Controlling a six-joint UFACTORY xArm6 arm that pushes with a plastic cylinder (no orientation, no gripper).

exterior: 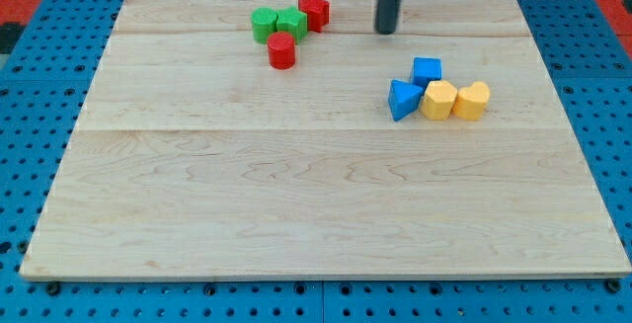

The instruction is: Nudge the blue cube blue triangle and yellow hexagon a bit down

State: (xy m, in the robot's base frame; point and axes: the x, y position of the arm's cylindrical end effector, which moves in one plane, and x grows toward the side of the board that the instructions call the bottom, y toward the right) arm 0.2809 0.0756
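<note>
Camera view, my tip (385, 32) behind and left of blue cube (427, 70), apart, seemingly touching nothing, blue triangle (402, 100) beside yellow hexagon (439, 100)

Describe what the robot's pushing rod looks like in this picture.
My rod is a plain, straight, dark cylinder, close to black, entering from the view's top edge. It has no visible markings, cables or sleeve. My tip is its blunt, rounded lower end, the same dark colour as the shaft.

Blue cube (427, 69), yellow hexagon (439, 99) (pale board (296, 195)).
</note>
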